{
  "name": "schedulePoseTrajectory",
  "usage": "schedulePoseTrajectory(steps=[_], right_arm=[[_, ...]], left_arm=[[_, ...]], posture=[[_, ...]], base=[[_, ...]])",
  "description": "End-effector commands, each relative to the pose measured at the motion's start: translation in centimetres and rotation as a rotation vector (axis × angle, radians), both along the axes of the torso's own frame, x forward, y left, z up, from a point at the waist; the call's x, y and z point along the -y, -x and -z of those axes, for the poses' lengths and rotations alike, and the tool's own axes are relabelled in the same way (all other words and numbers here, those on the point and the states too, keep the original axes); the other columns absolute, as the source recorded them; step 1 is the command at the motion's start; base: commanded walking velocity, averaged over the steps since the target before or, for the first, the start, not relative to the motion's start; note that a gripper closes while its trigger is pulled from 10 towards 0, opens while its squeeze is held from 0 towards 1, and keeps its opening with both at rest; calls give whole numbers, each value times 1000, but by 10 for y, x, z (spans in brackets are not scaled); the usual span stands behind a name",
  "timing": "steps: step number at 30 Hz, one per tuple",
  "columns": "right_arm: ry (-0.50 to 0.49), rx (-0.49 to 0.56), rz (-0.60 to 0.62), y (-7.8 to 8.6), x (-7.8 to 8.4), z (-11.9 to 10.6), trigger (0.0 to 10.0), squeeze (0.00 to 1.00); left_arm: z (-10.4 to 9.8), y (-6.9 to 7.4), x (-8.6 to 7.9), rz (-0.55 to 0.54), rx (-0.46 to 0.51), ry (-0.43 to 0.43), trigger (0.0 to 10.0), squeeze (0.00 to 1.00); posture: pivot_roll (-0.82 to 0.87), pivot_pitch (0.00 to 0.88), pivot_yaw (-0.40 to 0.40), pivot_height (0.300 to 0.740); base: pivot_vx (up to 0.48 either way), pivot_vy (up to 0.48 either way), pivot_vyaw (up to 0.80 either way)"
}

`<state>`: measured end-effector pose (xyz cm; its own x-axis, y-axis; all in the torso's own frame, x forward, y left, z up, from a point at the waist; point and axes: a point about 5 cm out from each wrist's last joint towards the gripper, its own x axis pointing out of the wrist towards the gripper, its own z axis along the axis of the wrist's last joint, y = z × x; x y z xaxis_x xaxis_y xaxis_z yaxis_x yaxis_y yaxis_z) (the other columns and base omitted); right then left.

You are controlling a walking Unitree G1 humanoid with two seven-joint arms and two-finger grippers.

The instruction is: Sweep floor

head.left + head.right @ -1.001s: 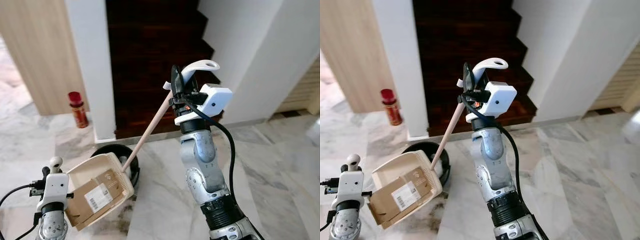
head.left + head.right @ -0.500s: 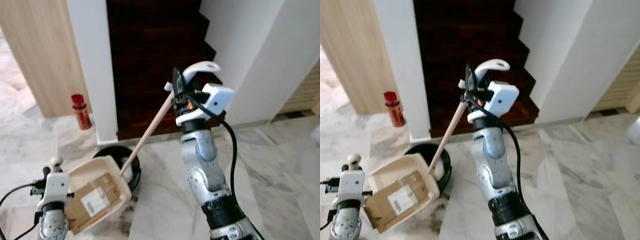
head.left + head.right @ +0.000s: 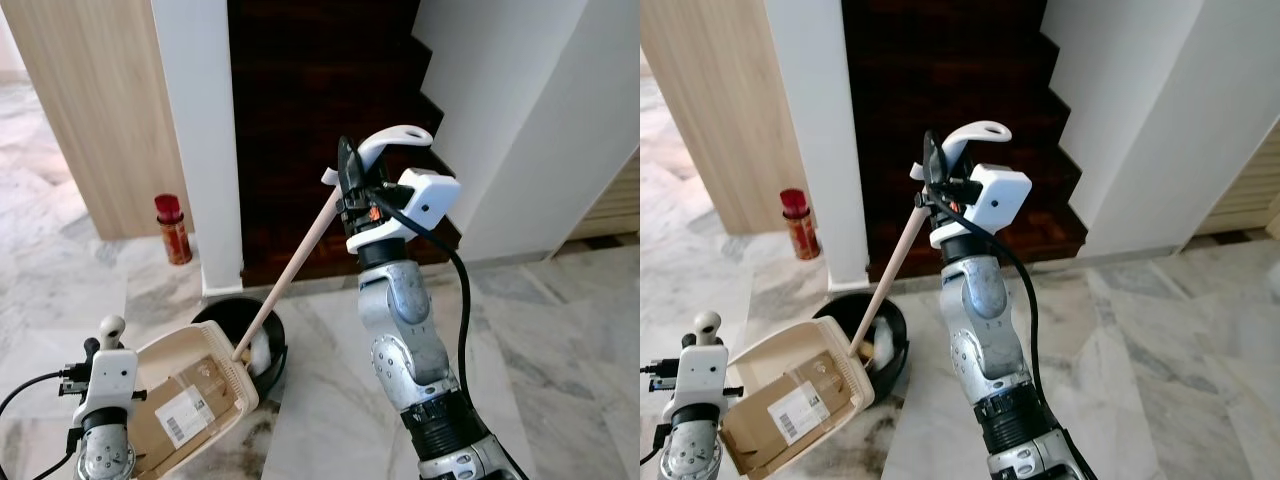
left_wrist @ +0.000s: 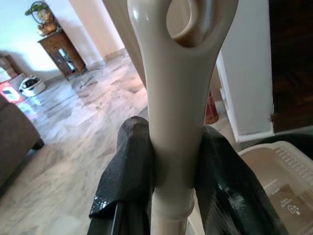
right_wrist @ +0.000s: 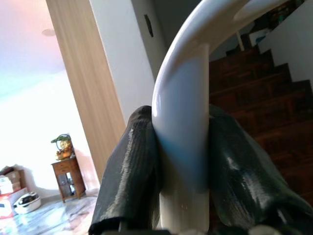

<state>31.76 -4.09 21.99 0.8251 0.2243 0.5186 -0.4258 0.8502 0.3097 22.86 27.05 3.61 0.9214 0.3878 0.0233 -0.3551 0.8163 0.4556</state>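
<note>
Right gripper (image 3: 352, 180), raised at the middle of the head views, is clenching the top of the broom (image 3: 290, 275), just under its white hooked end. In the right wrist view the two black fingers (image 5: 129, 171) are pressing against both sides of the white handle top. The pale wooden stick is slanting down toward the robot's left, and its lower end is reaching into a black bin (image 3: 265, 340) standing on the marble floor (image 3: 560, 330); something white is lying in the bin beside the stick's tip.

Left gripper (image 4: 171, 166), low at the robot's left, is grasping the beige handle of the dustpan (image 3: 190, 395). In the left wrist view its fingers (image 4: 128, 166) are closing on either side of that handle, below the hanging hole. The dustpan is tilting, its far edge touching or just over the bin's rim; which of the two cannot be told. A flattened piece of cardboard (image 3: 180, 405) with a white label is lying inside the dustpan.

Behind the bin a white pillar (image 3: 195, 140) is standing beside a dark wooden staircase (image 3: 320, 90). A red bottle (image 3: 172, 228) is standing on the floor between the pillar and a light wood panel (image 3: 85, 110). In the left wrist view a small wooden cabinet (image 4: 61, 46) with a plant on top is standing far off.
</note>
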Motion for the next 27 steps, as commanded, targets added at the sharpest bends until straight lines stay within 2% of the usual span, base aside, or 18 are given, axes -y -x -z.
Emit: schedulePoseTrajectory(steps=[1,6,27], right_arm=[[-129,35,-33,9,-15,-17,10000,0],[-125,35,-37,9,-16,-17,10000,0],[-136,36,-49,10,-17,-18,10000,0]], left_arm=[[-4,-4,1,4,12,-18,10000,0],[-3,-4,2,4,12,-18,10000,0],[-4,-4,1,-1,14,-21,10000,0]], posture=[[134,0,-73,740],[134,0,-74,740],[136,0,-75,740]], base=[[337,0,0],[339,0,555],[339,0,0]])
